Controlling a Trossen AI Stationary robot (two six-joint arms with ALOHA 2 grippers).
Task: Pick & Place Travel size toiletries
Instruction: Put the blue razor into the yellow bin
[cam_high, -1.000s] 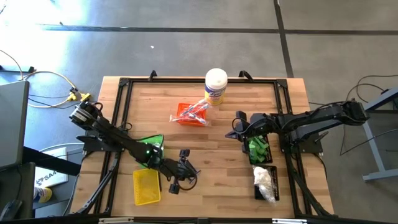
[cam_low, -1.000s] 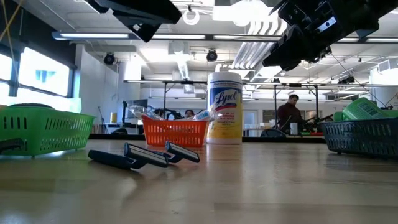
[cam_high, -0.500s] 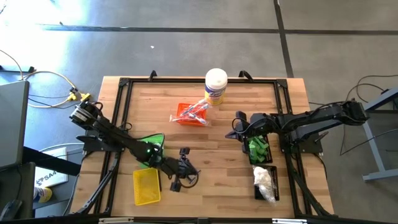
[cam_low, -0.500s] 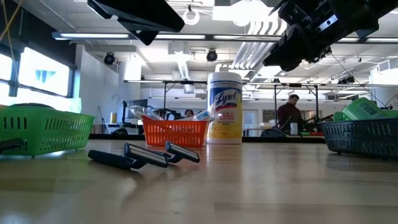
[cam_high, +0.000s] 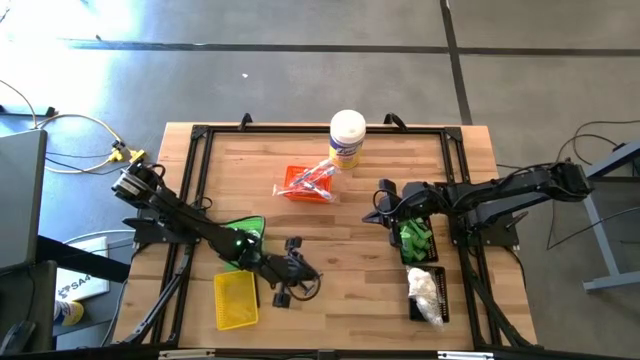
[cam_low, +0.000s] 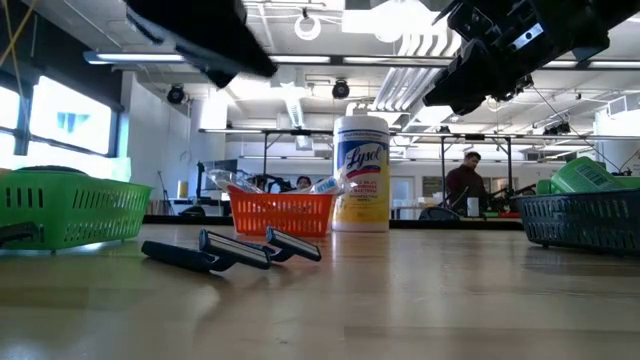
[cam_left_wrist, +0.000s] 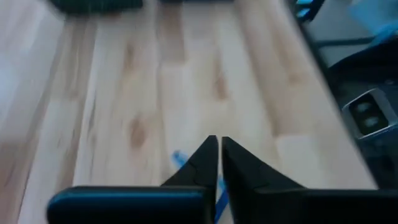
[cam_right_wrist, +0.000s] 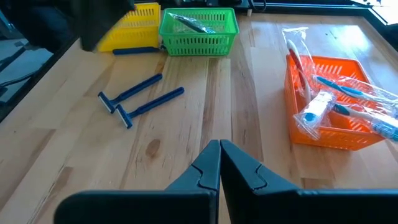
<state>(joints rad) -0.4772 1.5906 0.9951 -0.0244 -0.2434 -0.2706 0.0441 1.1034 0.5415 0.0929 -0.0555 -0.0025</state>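
Just beneath the empty, nearly shut left gripper (cam_high: 296, 268) lie two blue plastic razors (cam_right_wrist: 140, 98); picking one requires opening and descending, I judge.

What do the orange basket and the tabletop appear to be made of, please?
The orange basket looks like moulded plastic: thin uniform ribs with open slots and an even, slightly glossy colour. The tabletop appears to be wood, probably smooth-finished planks: grain lines, knots and board seams show.

Grey concrete floor (cam_high: 300, 90), ceiling lights (cam_low: 310, 22)
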